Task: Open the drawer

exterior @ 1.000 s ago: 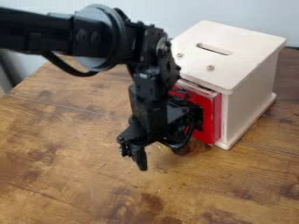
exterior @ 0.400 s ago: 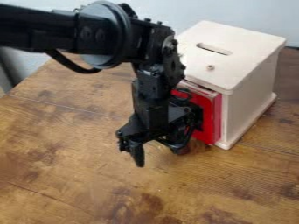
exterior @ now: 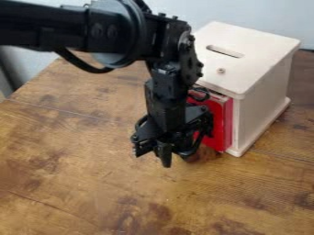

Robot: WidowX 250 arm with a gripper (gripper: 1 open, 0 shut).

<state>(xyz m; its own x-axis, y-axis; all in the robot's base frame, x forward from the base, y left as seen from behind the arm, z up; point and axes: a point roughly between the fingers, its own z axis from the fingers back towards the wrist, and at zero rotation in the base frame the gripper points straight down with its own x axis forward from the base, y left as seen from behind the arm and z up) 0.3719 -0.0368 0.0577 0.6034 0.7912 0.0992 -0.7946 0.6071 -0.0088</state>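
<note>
The red drawer (exterior: 212, 120) sits in the front of the pale wooden casing (exterior: 252, 69), its red side sticking out a little towards the left. Its black wire loop handle (exterior: 192, 150) hangs low in front of it and is mostly hidden by the arm. My black gripper (exterior: 166, 154) points straight down right at the handle. Its fingers (exterior: 160, 147) are drawn close together, apparently around the wire of the loop, just above the wooden table (exterior: 73, 184).
The black arm (exterior: 110, 37) reaches in from the upper left and covers part of the drawer front. The casing stands near the table's back right edge. A pale wall lies behind.
The fingers stood spread apart before and have now closed together at the handle. The hand has shifted slightly right towards the drawer.
</note>
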